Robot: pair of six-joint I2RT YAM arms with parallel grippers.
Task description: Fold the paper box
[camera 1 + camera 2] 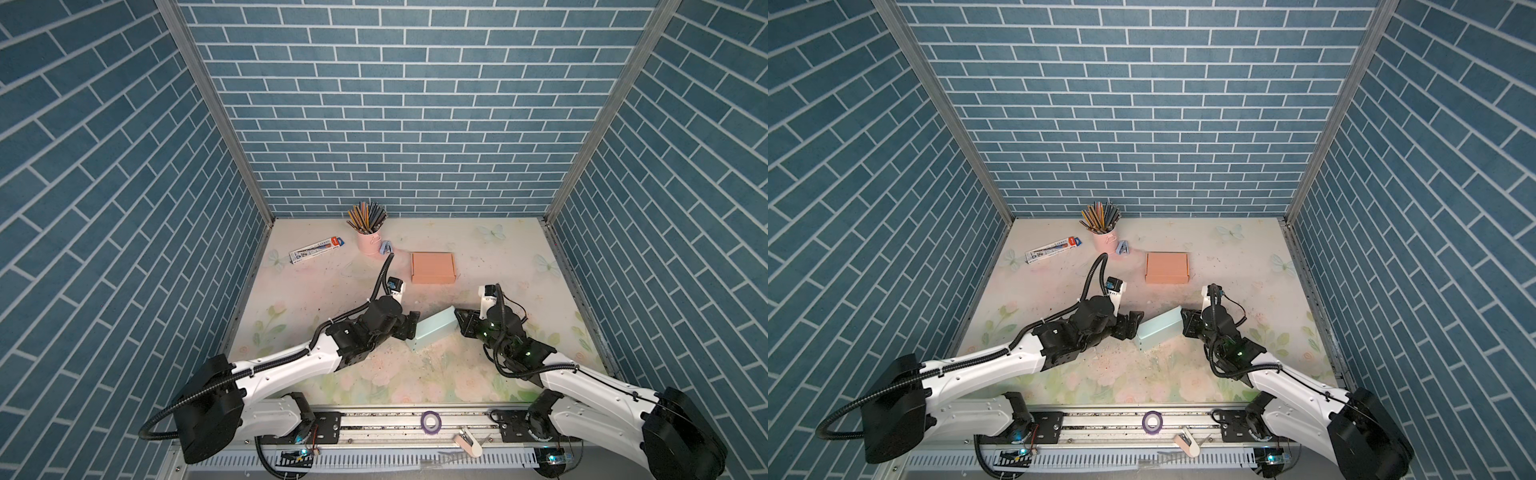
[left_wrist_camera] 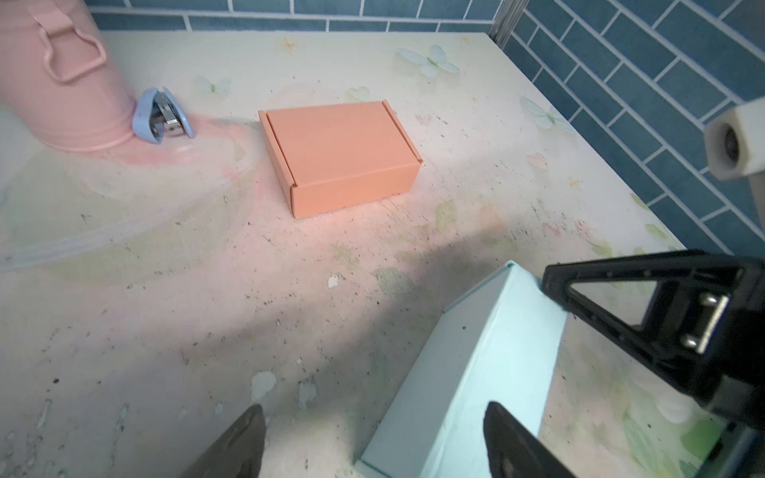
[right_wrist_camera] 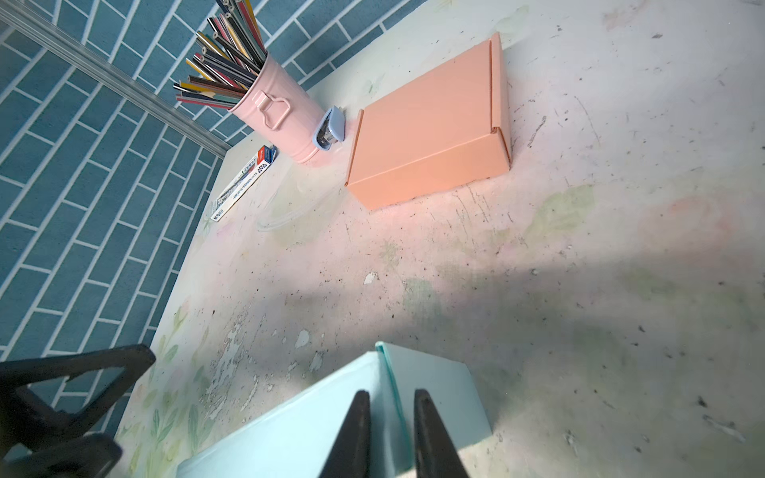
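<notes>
Two grippers meet at the pale blue paper box (image 1: 434,332), set diagonally on the table (image 1: 478,257) at lower centre in both top views. The left gripper (image 2: 372,405) has its fingers spread wide astride one end of the box, with one finger clear of it. The right gripper (image 3: 391,395) is nearly closed, pinching a raised edge of the box.

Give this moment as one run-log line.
object: light blue paper box | left jaws: open at one end | right jaws: shut on its edge
</notes>
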